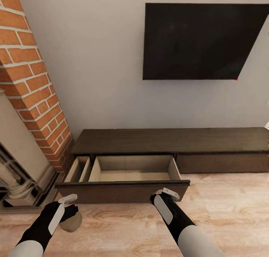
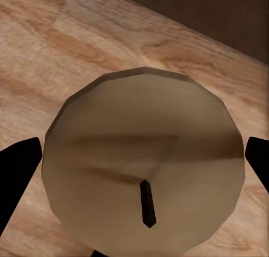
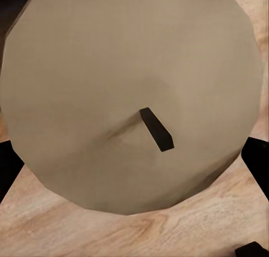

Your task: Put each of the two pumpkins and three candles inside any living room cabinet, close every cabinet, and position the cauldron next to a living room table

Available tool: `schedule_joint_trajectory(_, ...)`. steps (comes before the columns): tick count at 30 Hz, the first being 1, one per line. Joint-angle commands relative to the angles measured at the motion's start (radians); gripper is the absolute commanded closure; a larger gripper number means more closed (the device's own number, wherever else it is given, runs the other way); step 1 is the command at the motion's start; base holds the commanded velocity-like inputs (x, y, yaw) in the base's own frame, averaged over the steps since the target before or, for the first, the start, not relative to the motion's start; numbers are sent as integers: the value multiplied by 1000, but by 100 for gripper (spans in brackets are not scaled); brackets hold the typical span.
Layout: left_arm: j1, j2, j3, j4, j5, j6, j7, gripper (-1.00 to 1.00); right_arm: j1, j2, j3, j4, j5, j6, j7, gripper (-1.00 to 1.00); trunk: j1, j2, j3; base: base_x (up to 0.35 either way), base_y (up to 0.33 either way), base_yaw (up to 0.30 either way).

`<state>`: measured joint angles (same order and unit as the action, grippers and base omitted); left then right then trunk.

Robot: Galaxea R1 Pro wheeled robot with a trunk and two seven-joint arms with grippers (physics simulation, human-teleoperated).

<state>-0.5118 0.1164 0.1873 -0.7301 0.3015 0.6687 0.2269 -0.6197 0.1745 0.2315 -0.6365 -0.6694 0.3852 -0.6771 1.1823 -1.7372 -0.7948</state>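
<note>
1. Left hand [image 1: 66,209]: pinches a candle [image 1: 71,222] above the floor [image 1: 224,212], before the cabinet [image 1: 168,141].
2. Right hand [image 1: 163,198]: pinches a second candle [image 3: 131,94], beside the drawer front.
3. Step, by judgement: stowing candles; next, lift both over the open drawer [image 1: 134,174] and release.
4. Room: brick fireplace [image 1: 33,88], wall television [image 1: 201,42], wooden flooring.

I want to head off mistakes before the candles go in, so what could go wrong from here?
1. Both end effectors, left and right, hold candles below the open drawer; lifting straight forward could knock a candle against the drawer front.
2. The left candle sits near the drawer's left end, so it might drop into the narrow side gap instead.
3. The right candle blocks its wrist view, so release would be hard to judge.
</note>
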Motion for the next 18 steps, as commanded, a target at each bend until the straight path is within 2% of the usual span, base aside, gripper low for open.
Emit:
schedule_joint_trajectory(1, 0, 0, 0, 0, -1, 0, 0, 100, 0, 0, 1, 0, 0, 0, 0, 100, 0, 0, 0, 7, 2, -70)
schedule_joint_trajectory(4, 0, 0, 0, 0, -1, 0, 0, 100, 0, 0, 2, 0, 0, 1, 0, 100, 0, 0, -1, 42, 23, -38)
schedule_joint_trajectory(7, -1, -2, 1, 0, -1, 0, 0, 100, 1, 0, 3, 1, 6, 0, 2, 100, 0, 0, -1, 216, 110, -8)
schedule_joint_trajectory(10, -1, -3, 1, 0, -1, -1, 0, 100, 31, 0, 7, 2, 14, 2, 2, 100, 0, 0, -1, 160, 44, -2)
schedule_joint_trajectory(18, -1, -2, 0, 0, -1, 0, 0, 100, 41, 0, 10, -3, 11, 3, 0, 100, 0, 0, -1, 93, 15, -1)
